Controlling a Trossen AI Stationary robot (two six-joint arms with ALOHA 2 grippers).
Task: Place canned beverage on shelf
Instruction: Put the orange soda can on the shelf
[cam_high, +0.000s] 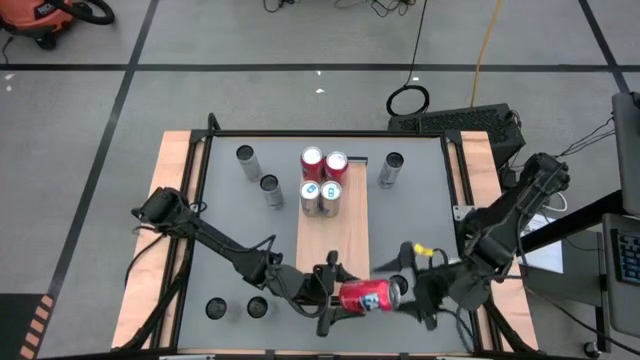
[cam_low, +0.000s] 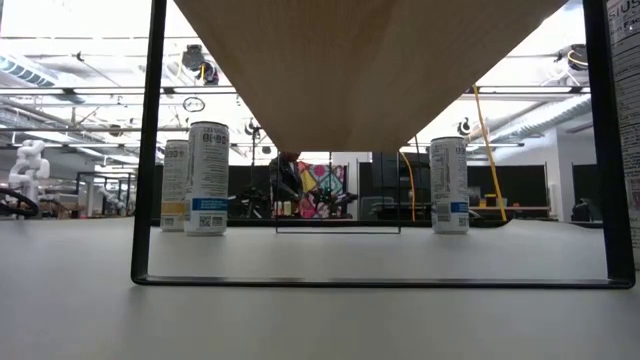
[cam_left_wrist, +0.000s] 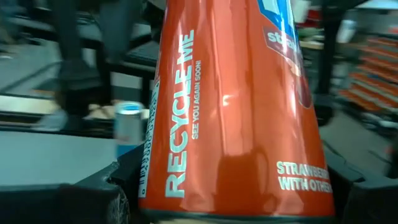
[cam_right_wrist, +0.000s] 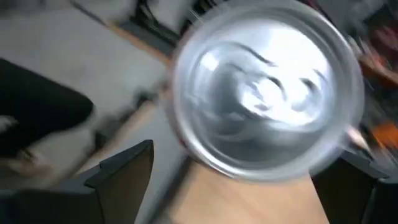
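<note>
Gripping a red aluminium beverage can (cam_high: 365, 296) with blue-and-white label art, left gripper (cam_high: 340, 297) clamped on its cylindrical body, dark fingers on either side of it. Can lying on its side, lengthwise across the near end of the long light-brown wood-grain shelf board (cam_high: 335, 235), raised between the two grippers. Seen past the left wrist: red can wall (cam_left_wrist: 236, 106) filling the gap between the fingers, white print running along it, a small blue-and-silver can (cam_left_wrist: 129, 122) standing beyond it on the table.

Facing the can's end from the opposite side, right gripper (cam_high: 412, 290) with fingers spread apart, just beside the can's silver end. Seen past the right wrist: round silver can end (cam_right_wrist: 267, 90) close ahead and blurred, the two dark fingers (cam_right_wrist: 124, 171) standing wide of it on both sides, wood-grain board below. Cannot tell whether the fingertips touch the can.

Farther along the shelf board from both grippers, well apart from the held can: four upright cans in a square cluster (cam_high: 322, 180), two red-topped, two silver with blue marks. Off the board, on the grey tabletop (cam_high: 420, 220): slim silver cans (cam_high: 258, 176) beside the cluster.
</note>
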